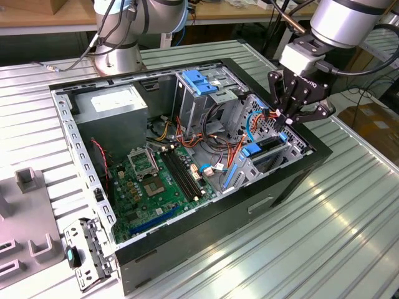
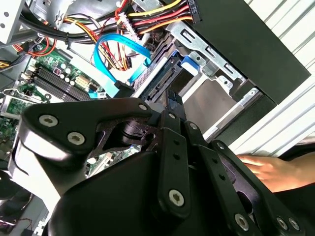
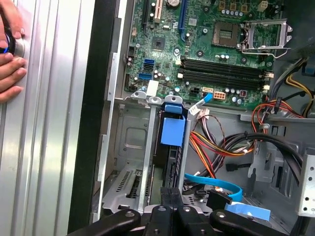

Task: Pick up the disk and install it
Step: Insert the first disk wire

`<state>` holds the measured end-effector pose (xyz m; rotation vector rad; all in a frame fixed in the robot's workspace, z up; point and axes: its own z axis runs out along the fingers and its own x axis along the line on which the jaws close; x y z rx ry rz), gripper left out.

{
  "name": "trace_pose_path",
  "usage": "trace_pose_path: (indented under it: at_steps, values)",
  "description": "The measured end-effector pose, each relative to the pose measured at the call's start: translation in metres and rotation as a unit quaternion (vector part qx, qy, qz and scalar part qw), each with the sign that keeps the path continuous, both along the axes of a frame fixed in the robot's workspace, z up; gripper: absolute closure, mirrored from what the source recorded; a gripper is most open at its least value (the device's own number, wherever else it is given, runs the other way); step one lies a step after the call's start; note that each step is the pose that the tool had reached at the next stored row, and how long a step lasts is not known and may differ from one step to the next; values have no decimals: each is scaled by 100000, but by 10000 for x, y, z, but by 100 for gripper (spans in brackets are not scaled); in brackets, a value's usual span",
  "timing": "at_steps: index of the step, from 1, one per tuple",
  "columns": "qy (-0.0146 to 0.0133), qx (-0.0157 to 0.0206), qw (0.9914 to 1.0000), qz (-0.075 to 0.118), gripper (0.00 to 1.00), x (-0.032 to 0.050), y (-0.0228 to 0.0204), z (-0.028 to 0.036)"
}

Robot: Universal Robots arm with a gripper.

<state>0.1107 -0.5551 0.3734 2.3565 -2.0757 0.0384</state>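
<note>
1. Shows an open computer case (image 1: 206, 232) lying on its side on a ribbed metal table (image 1: 324, 249), with the motherboard (image 1: 156, 180) face-up at about 7 o'clock of the case's middle in the exterior view.
2. Finds the disk (image 1: 267, 144) at about 3 o'clock of that middle, standing on edge in a slot of the drive cage (image 1: 259, 168).
3. Puts its long axis level, running 2 o'clock to 8 o'clock in the exterior view, parallel to the case's black wall. Has the end with the blue tab (image 3: 173, 130) pointing to 8 o'clock, toward the motherboard.
4. Catches the gripper (image 1: 288, 119) just above the disk's 2 o'clock end, fingers (image 3: 166, 197) pressed together with nothing seen between them.
5. Places the fingertips, in the first wrist view, at the near end of the disk's dark upper edge (image 3: 167, 157). Cannot tell whether they touch it.
6. Shows a blue cable (image 3: 216, 186) looping just beside the gripper (image 3: 171, 191).
7. Shows a person's hand (image 3: 11, 59) on the table just outside the case's black wall.
8. Leaves the grey power supply (image 1: 115, 106) at 10 o'clock, well apart from the disk.
</note>
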Motion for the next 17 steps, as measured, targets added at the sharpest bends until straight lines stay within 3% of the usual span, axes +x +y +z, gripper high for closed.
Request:
trace_pose_path:
  at_steps: [17]
  values:
    - [2, -17, 99998, 631, 89, 5, 1, 2]
